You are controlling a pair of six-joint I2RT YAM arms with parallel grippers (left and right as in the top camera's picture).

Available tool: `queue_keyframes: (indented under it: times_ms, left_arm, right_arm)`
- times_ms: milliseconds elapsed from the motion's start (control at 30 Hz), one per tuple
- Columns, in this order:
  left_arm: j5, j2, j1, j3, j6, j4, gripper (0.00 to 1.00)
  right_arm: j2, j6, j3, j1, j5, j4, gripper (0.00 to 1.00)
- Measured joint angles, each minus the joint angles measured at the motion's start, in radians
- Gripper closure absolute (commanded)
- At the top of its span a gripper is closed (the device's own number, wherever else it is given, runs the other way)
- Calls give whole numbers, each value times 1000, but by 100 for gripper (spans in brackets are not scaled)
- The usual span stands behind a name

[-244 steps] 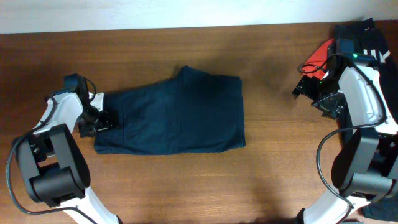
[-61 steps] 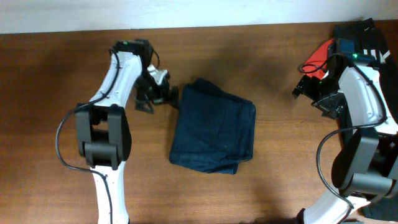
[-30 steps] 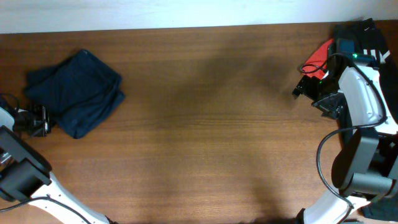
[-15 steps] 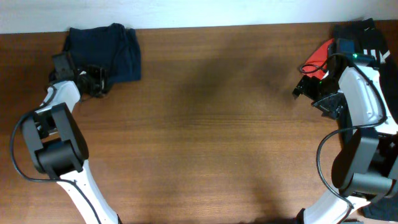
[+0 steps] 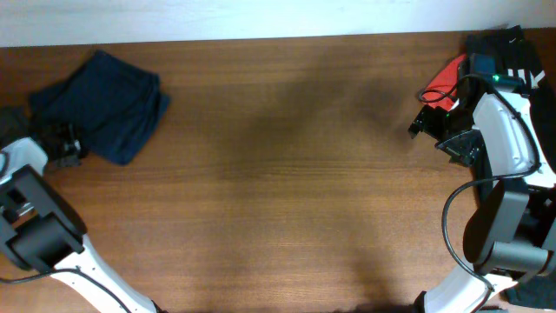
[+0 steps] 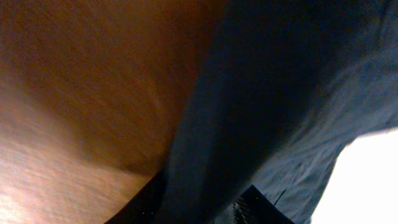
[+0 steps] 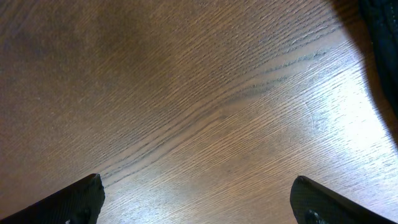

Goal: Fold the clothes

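A folded dark blue garment lies at the table's far left. My left gripper is at its front-left edge. In the left wrist view the blue cloth fills much of the frame and runs between the two dark fingertips, which are closed on it. My right gripper is at the far right, open and empty. In the right wrist view its fingertips are spread wide over bare wood.
A pile of clothes, one red and one black, lies at the back right corner behind the right arm. A dark cloth edge shows at the right of the right wrist view. The wooden table spans the frame.
The blue garment has shifted from the back edge down and to the left with my left gripper. The right arm has not moved.
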Motion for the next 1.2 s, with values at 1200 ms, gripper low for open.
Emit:
queue_keyframes:
  times_ms: [1200]
  left_arm:
    - [-215,58,-115,10,32,240,92]
  right_arm:
    - [0,0,0,0,0,0,1]
